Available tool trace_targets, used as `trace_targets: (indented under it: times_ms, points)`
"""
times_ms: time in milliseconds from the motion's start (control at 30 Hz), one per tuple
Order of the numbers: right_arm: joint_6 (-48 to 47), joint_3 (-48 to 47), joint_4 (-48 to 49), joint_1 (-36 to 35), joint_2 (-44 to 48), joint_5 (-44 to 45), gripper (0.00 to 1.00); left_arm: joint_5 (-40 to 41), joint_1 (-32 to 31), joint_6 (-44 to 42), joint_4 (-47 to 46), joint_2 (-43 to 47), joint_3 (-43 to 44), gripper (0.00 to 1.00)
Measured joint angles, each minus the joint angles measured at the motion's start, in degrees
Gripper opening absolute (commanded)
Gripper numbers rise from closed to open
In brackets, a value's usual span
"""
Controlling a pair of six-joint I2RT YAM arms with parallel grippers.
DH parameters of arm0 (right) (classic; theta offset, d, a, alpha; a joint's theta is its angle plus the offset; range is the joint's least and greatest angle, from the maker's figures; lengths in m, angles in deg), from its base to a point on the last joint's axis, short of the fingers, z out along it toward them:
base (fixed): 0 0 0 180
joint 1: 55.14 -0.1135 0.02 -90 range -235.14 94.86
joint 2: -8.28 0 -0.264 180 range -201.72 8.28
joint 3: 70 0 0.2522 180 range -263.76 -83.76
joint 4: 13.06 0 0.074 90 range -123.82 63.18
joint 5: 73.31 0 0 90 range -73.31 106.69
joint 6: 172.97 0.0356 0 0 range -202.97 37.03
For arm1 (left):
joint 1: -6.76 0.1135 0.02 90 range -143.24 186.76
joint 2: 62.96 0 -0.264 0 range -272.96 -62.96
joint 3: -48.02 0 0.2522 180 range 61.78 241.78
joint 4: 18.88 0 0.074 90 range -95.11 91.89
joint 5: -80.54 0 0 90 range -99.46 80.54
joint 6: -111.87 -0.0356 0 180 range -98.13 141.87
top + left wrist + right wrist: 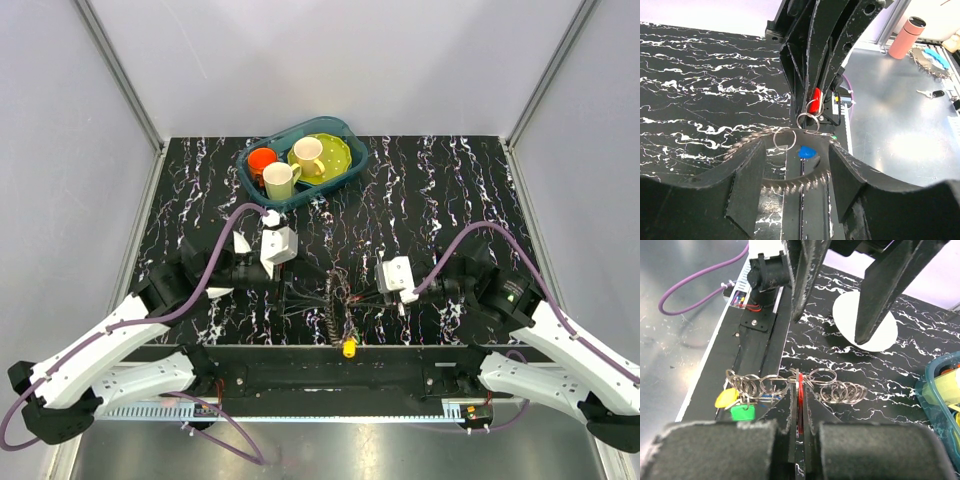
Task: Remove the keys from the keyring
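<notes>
Right gripper (799, 391), its base cropped and blurred, is clenched on the thin red key (816, 97). Left gripper (797, 159) is released, straddling the toothed grey metal keyring (790, 184) at the near edge of the black marbled bench (700, 75). Overlapping round wire rings (837, 390) cannot be counted

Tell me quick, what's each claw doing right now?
Left gripper: open, holding nothing.
Right gripper: shut on the red key.
</notes>
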Motion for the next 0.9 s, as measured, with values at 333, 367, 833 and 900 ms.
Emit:
trace_targets:
  times_ms: [333,367,833,900]
  points:
    - [-7.5,-4.0,-6.6,0.0,-1.7,-2.5,0.00,-0.3,0.0,-3.8,4.9,-1.8,2.8,0.57]
    - [-8.1,-4.6,-7.3,0.0,-2.0,-2.5,0.00,-0.3,0.0,-4.0,5.1,-1.8,2.8,0.57]
    - [-15.3,-7.7,-15.5,0.0,-4.4,-3.7,0.00,-3.0,0.0,-4.3,5.8,-6.4,3.4,0.57]
    - [-15.8,-7.9,-16.1,0.0,-4.6,-3.7,0.00,-4.2,0.0,-3.8,5.2,-7.1,3.4,0.57]
